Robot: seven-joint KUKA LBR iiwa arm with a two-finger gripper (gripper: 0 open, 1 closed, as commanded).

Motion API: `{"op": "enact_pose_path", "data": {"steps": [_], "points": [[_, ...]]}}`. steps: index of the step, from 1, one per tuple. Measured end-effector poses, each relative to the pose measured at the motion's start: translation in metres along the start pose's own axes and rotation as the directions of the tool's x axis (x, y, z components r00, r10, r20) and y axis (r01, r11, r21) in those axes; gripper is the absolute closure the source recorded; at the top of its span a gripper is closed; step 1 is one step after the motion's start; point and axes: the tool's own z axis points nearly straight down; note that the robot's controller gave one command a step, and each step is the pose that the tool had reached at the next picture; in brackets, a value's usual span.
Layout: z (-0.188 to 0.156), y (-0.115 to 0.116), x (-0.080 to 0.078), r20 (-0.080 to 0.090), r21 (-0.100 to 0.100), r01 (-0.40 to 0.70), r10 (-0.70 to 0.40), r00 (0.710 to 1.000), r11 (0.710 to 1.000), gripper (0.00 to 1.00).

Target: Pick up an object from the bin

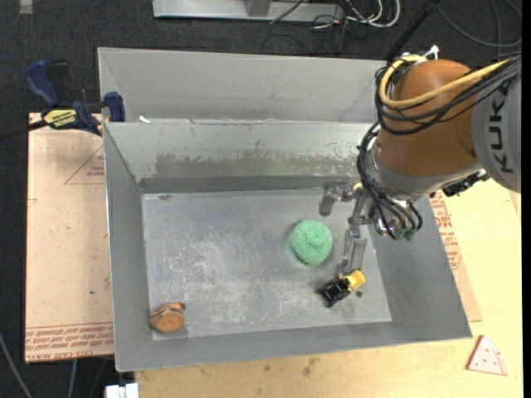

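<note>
Toward the front right of the bin [241, 152], on the floor: a small yellow-and-black toy [341, 290], lying slantwise, yellow end up toward the right wall, black end toward the front edge.

Directly above its yellow end: the hand [353, 265], pointing down into the bin, its tip right at the toy. Cannot tell whether the tip touches the yellow part or stops just short. Cannot tell whether the hand is released or clenched, and nothing is seen gripped in it.

Behind the hand: the wrist with its orange cover [427, 131], reaching over the bin's right wall, yellow and dark cables [397, 80] looped round it.

Rest of the bin floor, front to back:
- Front-left corner: a brown disc-like thing [168, 317], lying flat, near the front edge, well apart from everything else.
- Right of middle: a green ball [311, 242] with a rough surface, just beside the hand on its left, back from the toy and not touching it.
- Floor otherwise bare grey metal, scuffed and pale-streaked.
- Back wall sloped, scratched along its foot.

Beyond the back edge: dark carpet [66, 23], a pale metal base [249, 5], a tangle of loose wires [373, 2] beside it.
</note>
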Motion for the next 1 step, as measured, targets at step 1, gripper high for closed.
{"op": "enact_pose_path", "data": {"steps": [1], "points": [[0.0423,-0.0085,-0.0161,0.01,0.001,0.05,-0.05,0.999,0.999,0.0]]}}
